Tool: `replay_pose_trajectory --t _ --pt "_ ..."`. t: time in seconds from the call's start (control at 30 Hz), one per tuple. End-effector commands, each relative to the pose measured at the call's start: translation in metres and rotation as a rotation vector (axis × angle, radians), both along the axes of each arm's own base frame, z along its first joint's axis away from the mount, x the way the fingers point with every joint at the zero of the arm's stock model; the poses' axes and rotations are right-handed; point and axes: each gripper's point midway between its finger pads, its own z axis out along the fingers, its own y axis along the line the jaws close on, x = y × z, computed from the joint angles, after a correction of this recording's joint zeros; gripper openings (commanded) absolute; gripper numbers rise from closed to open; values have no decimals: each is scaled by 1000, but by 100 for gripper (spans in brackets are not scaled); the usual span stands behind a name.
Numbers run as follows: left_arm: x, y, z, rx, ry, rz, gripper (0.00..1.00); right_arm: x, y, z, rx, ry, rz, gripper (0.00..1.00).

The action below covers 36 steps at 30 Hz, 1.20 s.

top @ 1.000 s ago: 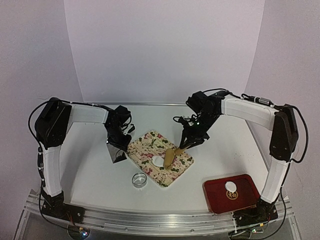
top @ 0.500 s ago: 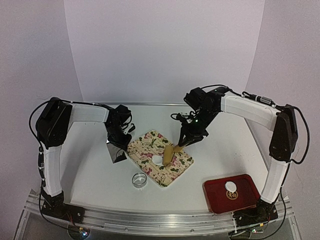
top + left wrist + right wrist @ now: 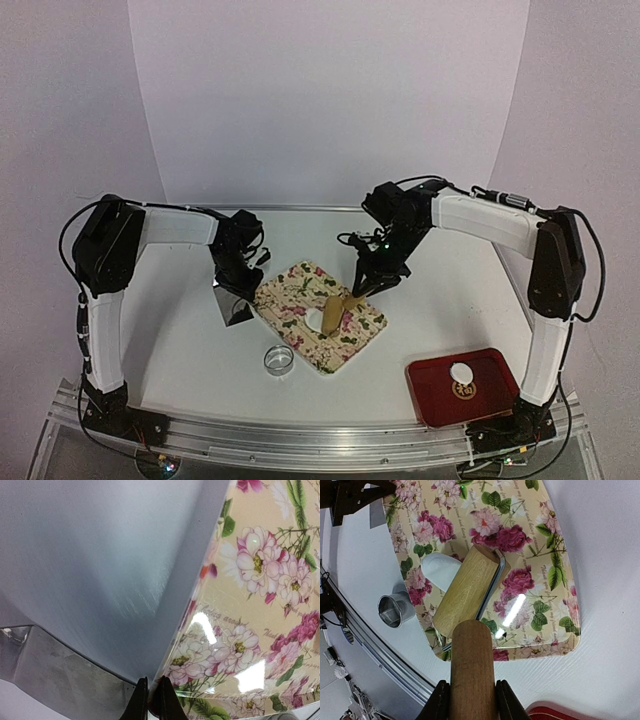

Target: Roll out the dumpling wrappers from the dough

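Observation:
A floral cutting board [image 3: 300, 290] lies mid-table. A small white piece of dough [image 3: 317, 321] rests on it, partly under the drum of a wooden rolling pin [image 3: 335, 310]. My right gripper [image 3: 368, 282] is shut on the pin's handle [image 3: 470, 665]. In the right wrist view the drum [image 3: 465, 590] overlaps the dough [image 3: 439, 570], and the right gripper [image 3: 470, 695] shows both fingers against the handle. My left gripper [image 3: 243, 275] is shut on the board's left edge [image 3: 172, 670], pinched between the tips of the left gripper [image 3: 152, 702]. One round dumpling wrapper [image 3: 461, 375] lies in the red tray [image 3: 495, 385].
A metal ring cutter [image 3: 279, 360] stands in front of the board, also in the right wrist view as the ring cutter [image 3: 390, 611]. A shiny metal scraper [image 3: 232, 300] lies by the left gripper. The red tray sits at the front right, close to the right arm's base.
The right arm has pushed the rolling pin a little left and forward, so its drum now covers more of the dough. The left gripper keeps its hold on the board.

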Motion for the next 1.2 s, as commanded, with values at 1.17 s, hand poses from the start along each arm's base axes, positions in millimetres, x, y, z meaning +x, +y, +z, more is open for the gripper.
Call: replay_pose_trajectory --t 1.17 --pt "10 15 -11 101 -38 -12 0 -38 -65 -166 -559 138 -60 0"
